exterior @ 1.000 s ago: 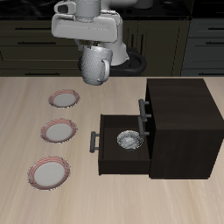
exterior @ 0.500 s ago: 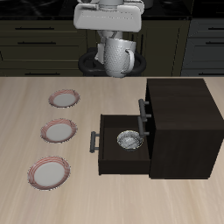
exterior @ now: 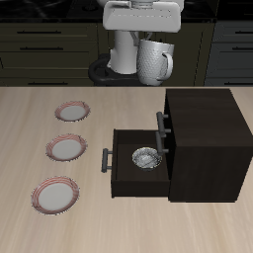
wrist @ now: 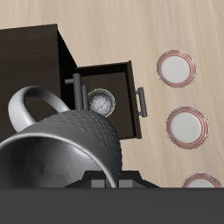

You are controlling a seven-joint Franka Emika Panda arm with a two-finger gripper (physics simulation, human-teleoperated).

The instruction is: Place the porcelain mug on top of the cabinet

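The porcelain mug (exterior: 153, 61) hangs high in the air, greyish-white and speckled, its loop handle toward the cabinet side. My gripper (exterior: 148, 38) is shut on its rim from above; the fingers are mostly hidden behind the mug. The mug is above the table, just short of the back edge of the dark cabinet (exterior: 210, 124), whose flat top is bare. In the wrist view the mug (wrist: 74, 149) fills the foreground, with the cabinet (wrist: 31, 61) below it.
The cabinet's drawer (exterior: 138, 170) stands pulled out with a small grey patterned bowl (exterior: 145, 158) inside. Three pink-rimmed plates (exterior: 66, 147) lie in a row on the table beside the drawer. Dark kitchen cupboards stand behind the table.
The gripper has carried the mug sideways toward the cabinet and slightly higher. The mug now hangs more upright. Plates, drawer and bowl have not moved.
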